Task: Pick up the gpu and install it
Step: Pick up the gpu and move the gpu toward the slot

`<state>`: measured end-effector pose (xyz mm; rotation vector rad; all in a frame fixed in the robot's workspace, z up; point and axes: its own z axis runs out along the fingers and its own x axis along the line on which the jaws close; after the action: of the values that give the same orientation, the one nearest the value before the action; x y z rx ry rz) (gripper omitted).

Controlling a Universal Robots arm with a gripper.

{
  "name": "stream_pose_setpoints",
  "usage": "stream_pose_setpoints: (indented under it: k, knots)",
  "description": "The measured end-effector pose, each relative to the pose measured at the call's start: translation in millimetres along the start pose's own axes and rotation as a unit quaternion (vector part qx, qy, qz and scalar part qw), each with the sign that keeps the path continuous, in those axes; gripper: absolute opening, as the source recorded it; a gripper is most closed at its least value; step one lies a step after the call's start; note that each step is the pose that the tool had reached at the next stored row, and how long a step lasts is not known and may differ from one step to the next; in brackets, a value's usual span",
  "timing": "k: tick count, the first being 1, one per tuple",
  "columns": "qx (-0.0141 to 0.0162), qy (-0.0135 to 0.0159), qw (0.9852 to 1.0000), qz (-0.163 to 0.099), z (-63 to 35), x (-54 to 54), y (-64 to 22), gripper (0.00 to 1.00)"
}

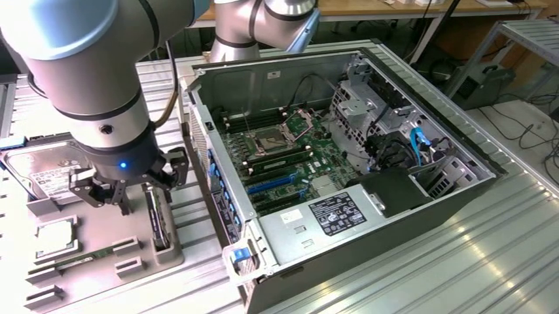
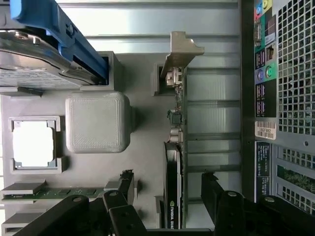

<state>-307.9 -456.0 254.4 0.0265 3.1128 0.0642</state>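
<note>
The gpu (image 1: 160,222) stands on edge in a slot of the grey parts tray (image 1: 91,219), at the exterior view's left beside the open computer case (image 1: 410,216). My gripper (image 1: 138,190) hangs just above it, open, holding nothing. In the wrist view the gpu (image 2: 174,162) appears edge-on, a thin dark card with its pale metal bracket (image 2: 183,49) at the far end. The two black fingers (image 2: 125,189) stand on either side of its near end, apart from it. Blue expansion slots (image 1: 272,185) lie on the motherboard inside the case.
The tray (image 2: 142,147) also holds a silver hard drive (image 2: 39,64) with a blue rail, a processor (image 2: 33,145) and a memory stick (image 2: 54,192). The case's rear panel (image 2: 285,98) stands close beside the gpu. Everything rests on a ribbed metal table (image 1: 454,261).
</note>
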Motion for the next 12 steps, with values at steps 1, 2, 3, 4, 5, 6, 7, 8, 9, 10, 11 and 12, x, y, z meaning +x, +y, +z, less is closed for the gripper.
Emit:
stream_pose_setpoints:
  k: [1,2,3,4,5,6,7,8,9,10,11,12]
  knots:
    - [0.0,0.0,1.0,0.0,1.1,0.1,0.3,0.66]
    - [0.0,0.0001,1.0,-0.002,2.3,0.1,0.4,0.66]
    - [-0.0001,0.0001,1.0,-0.003,3.2,0.1,0.4,0.66]
    - [-0.0001,0.0002,1.0,-0.004,4.1,0.2,0.4,0.66]
    - [-0.0002,0.0003,1.0,-0.006,5.0,0.2,0.4,0.66]
    - [-0.0002,0.0003,1.0,-0.007,5.9,0.2,0.4,0.66]
    - [-0.0002,0.0004,1.0,-0.009,6.6,0.3,0.4,0.66]
    - [0.0,0.0005,1.0,-0.009,8.2,0.2,0.3,0.66]
    - [0.0001,0.0004,1.0,-0.01,11.7,-0.3,0.3,0.66]
    - [0.0002,0.0004,1.0,-0.01,13.7,-0.5,0.3,0.66]
    - [0.0003,0.0004,0.9999,-0.01,15.4,-0.7,0.2,0.66]
    - [0.0004,0.0004,0.9999,-0.01,17.1,-0.8,0.2,0.66]
